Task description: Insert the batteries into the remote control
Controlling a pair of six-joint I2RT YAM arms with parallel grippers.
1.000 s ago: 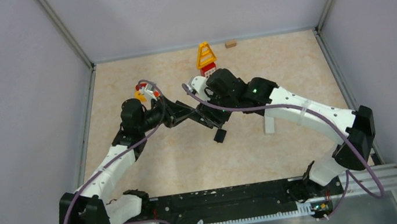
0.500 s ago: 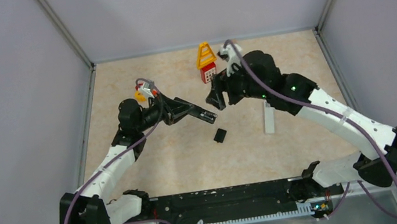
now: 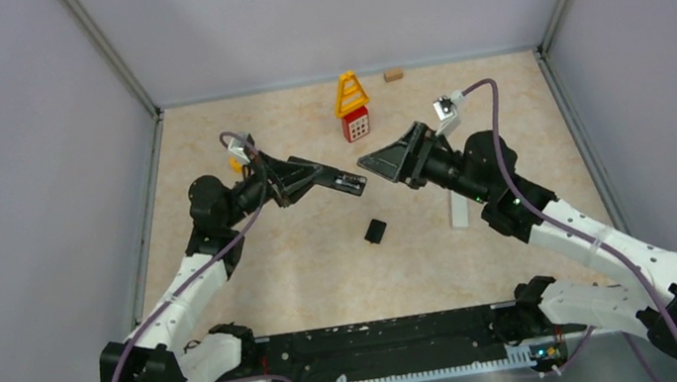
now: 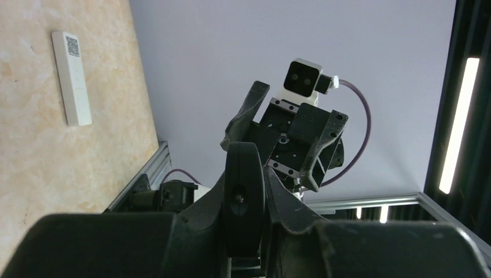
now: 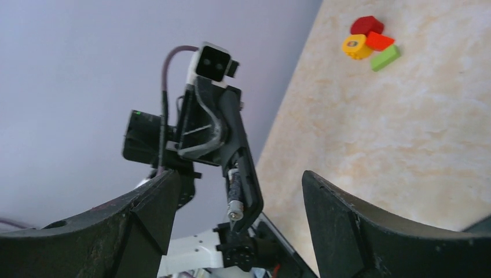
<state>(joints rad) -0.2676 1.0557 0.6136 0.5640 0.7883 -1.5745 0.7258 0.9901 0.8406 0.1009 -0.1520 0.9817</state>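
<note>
Battery (image 5: 234,194) first: you can see one slim silvery cylinder lying lengthwise in the black remote (image 3: 349,184). Your left gripper (image 3: 318,179) is clamped on that remote and holds it in the air above the middle of the table (image 3: 306,275), with its free end pointing toward the right arm. From the left wrist camera the remote shows end-on as a dark rounded slab pinched between the two fingers (image 4: 116,243).

Your right gripper (image 3: 375,161) faces the remote's free end from near by, not touching it. Its jaws stand wide apart with nothing between them, and the right wrist camera looks straight through the gap at the remote and the battery.

On the table below the space between your two grippers lies a small black piece (image 3: 375,231); you cannot tell from these views what it is. To its right a white remote (image 3: 458,211) lies flat, partly under the right arm. Near the far edge a yellow frame stands on a red block (image 3: 355,125), with a small tan block (image 3: 392,73) near it. A cluster of coloured toy pieces (image 5: 370,40) lies on the table beyond the left arm.
</note>
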